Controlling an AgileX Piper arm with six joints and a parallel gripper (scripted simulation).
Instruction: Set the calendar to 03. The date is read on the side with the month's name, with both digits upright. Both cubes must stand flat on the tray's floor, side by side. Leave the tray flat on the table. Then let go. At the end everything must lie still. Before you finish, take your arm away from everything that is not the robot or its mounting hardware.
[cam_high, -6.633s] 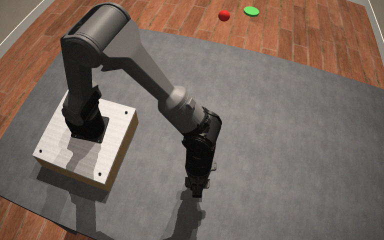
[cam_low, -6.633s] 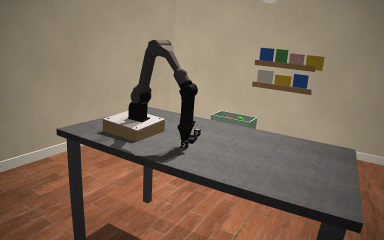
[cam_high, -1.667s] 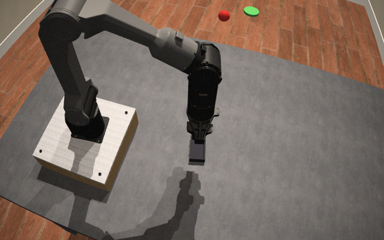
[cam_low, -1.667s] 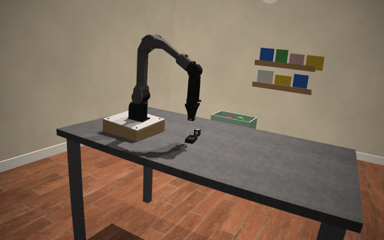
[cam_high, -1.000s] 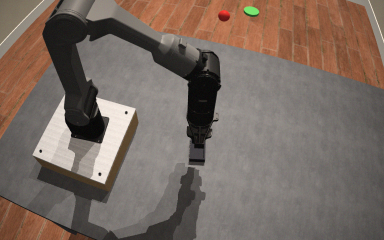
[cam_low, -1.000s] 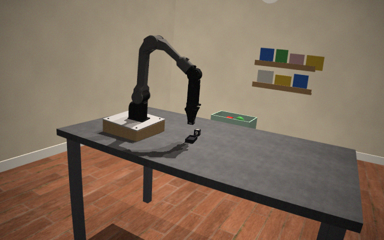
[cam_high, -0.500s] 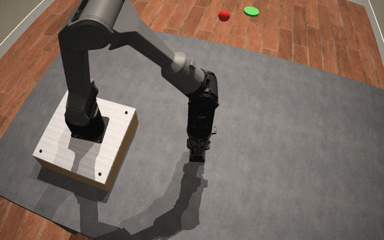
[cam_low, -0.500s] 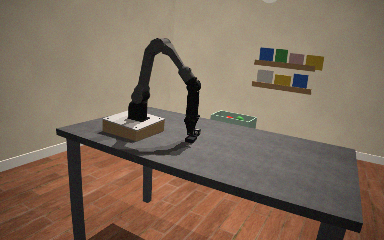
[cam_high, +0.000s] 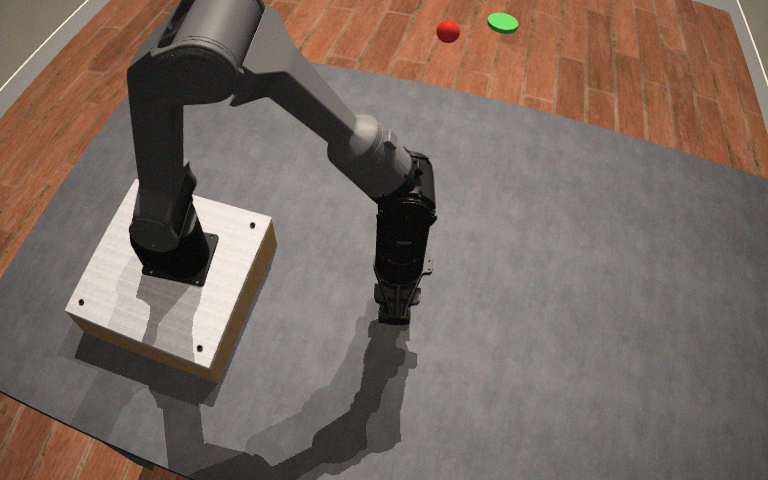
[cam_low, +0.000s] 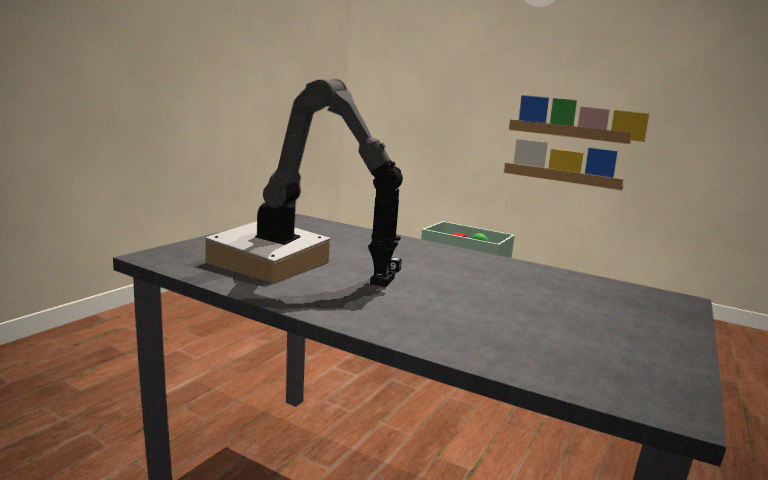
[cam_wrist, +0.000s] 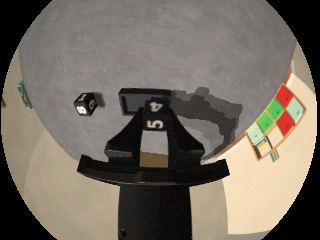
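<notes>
Gripper (cam_wrist: 155, 135) clenched on a numbered cube (cam_wrist: 155, 122) just above the dark tray (cam_wrist: 134, 99) on the table (cam_low: 509, 305), second cube (cam_wrist: 86, 104) lying left; likely light, stiff, smooth-faced, best pinched across opposite flat faces

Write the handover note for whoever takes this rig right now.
Gripper: jaws shut on a digit cube, faces 5 and 4 showing in the wrist view, held low right over the dark tray.
Second cube stands on the table beside the tray, outside it.
Done: one cube grasped and carried to the tray.
Left: seat both cubes flat, side by side, reading 03; release; check all is still.
</notes>
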